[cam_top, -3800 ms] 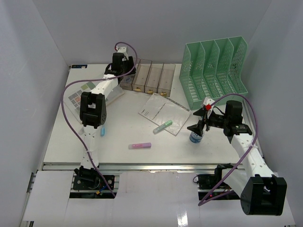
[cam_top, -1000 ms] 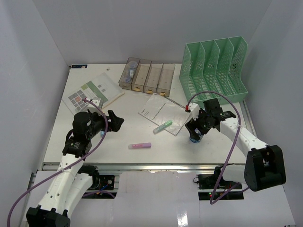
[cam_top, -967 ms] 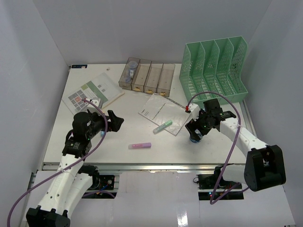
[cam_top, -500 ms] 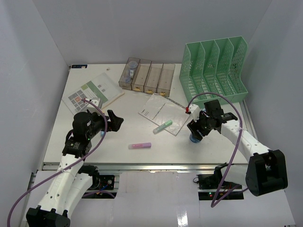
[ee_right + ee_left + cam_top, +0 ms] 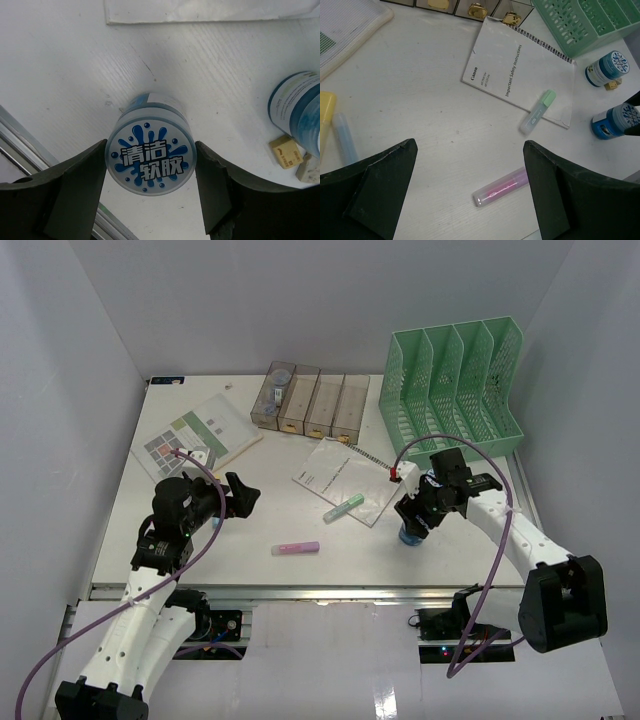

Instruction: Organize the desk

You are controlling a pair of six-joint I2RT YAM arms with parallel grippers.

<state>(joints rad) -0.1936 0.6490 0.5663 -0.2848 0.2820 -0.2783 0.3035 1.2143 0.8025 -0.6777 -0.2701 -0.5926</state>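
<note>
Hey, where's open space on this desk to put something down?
Bare desk between the mesh pouch and the booklet, and along the rail between the pink highlighter and the blue jar. Crowded near the green rack, around the right gripper.

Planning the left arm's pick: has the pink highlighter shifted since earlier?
No. The pink highlighter keeps its gap to the silver rail of the desk.

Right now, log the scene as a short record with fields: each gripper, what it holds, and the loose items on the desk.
left gripper: open, holding nothing, above the desk
right gripper: shut on the blue jar, one finger against each side of its lid
blue jar: upright on the desk
pink highlighter: lying loose on the desk, untouched
green highlighter: lying across the edge of the booklet
second blue jar: upright beside the green file rack
</note>
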